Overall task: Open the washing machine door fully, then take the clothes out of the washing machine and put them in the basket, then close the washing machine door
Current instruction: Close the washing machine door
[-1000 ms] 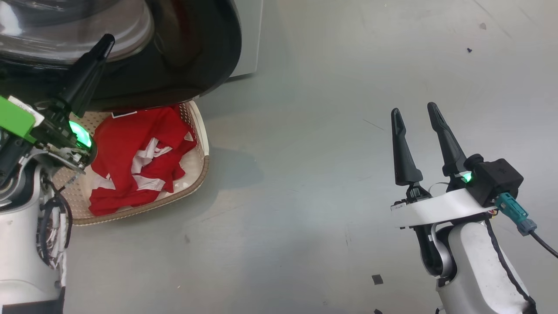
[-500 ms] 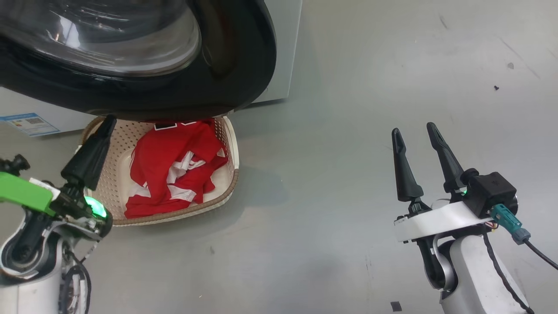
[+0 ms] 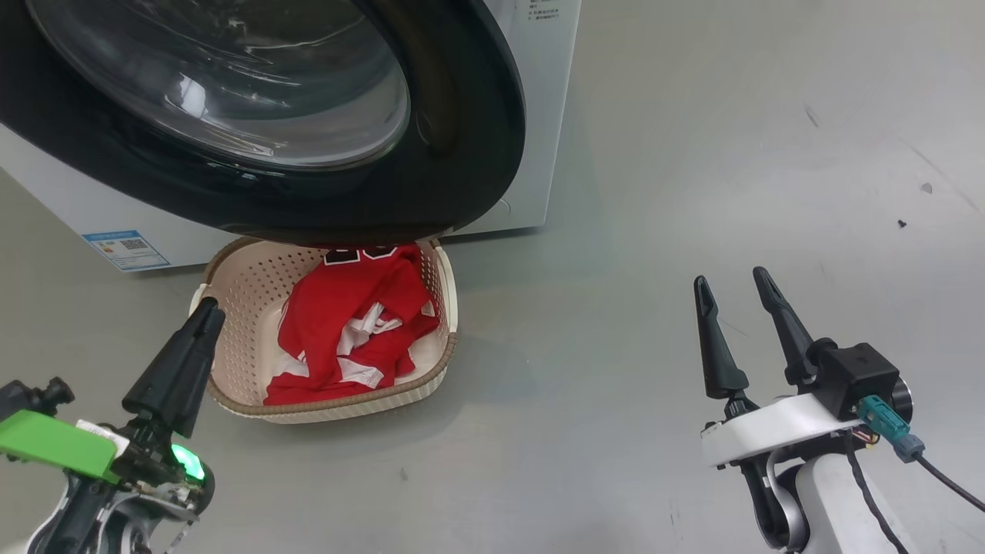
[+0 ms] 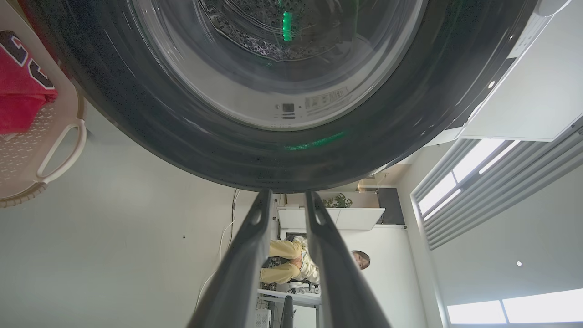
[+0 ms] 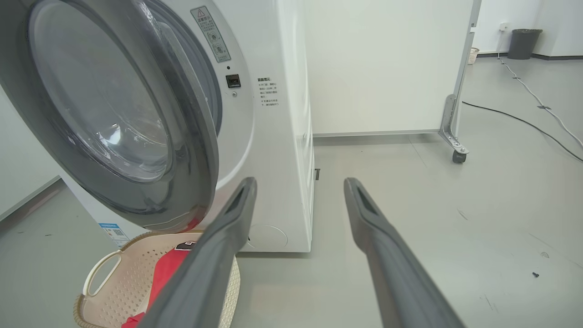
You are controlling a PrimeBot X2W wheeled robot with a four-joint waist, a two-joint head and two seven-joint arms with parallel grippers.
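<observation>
The clothes [image 3: 350,338] are lying in the basket [image 3: 246,300] beneath the open door [image 3: 477,138], so closing seems next, needing a push on its rim. The left claw [image 3: 206,312] is sitting slightly parted, the right claw [image 3: 731,277] spread wide.

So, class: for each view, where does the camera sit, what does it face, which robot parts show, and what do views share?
Head view: on the head, facing down at the basket of clothes; left fingers and right fingers show.
Left wrist view: on the left wrist, facing the washing machine door along its own fingers.
Right wrist view: on the right wrist, facing the washing machine along its own fingers.
Shared: door, basket and clothes appear in all three.
</observation>
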